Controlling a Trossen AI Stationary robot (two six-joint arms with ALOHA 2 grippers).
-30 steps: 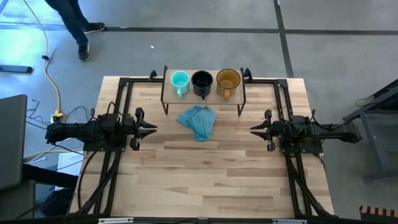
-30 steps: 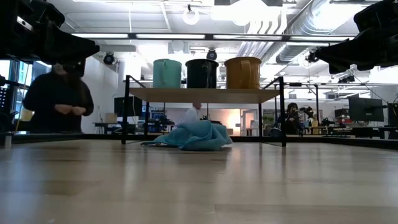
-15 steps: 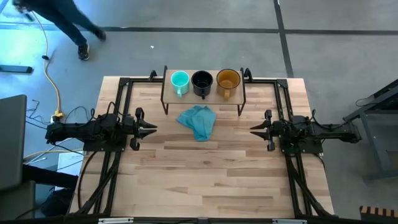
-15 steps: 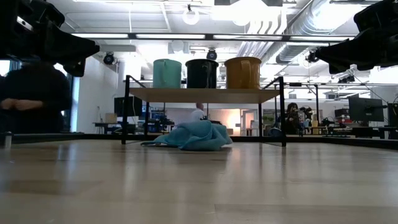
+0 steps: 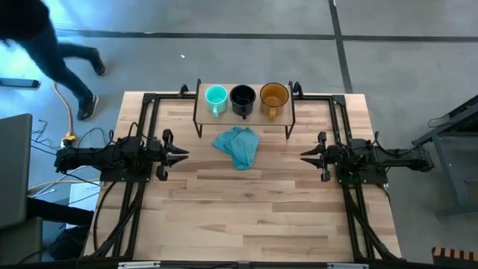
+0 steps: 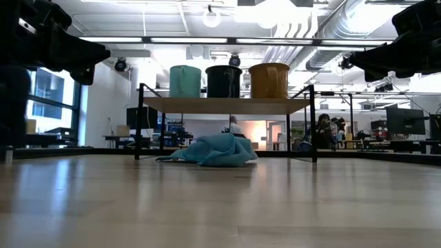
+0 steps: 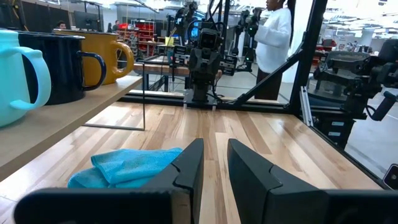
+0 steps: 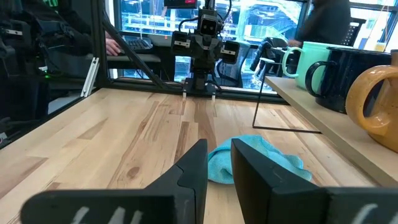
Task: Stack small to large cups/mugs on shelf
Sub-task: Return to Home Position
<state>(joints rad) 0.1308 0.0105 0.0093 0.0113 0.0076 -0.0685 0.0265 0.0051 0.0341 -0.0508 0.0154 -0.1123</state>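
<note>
Glossy mugs (image 5: 243, 99) line wooden shelf (image 5: 224, 115); left end effector (image 5: 183, 155), right end effector (image 5: 305, 157) slightly spread, empty.

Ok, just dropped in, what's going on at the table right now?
Nothing is being handled. The teal mug, black mug and amber-yellow mug stand in a row on the wooden shelf, in that order from the left arm's side. A blue-teal cloth lies crumpled on the tabletop in front of the shelf. The left gripper and right gripper hang at the sides of the table, facing each other, both slightly open and empty.
</note>
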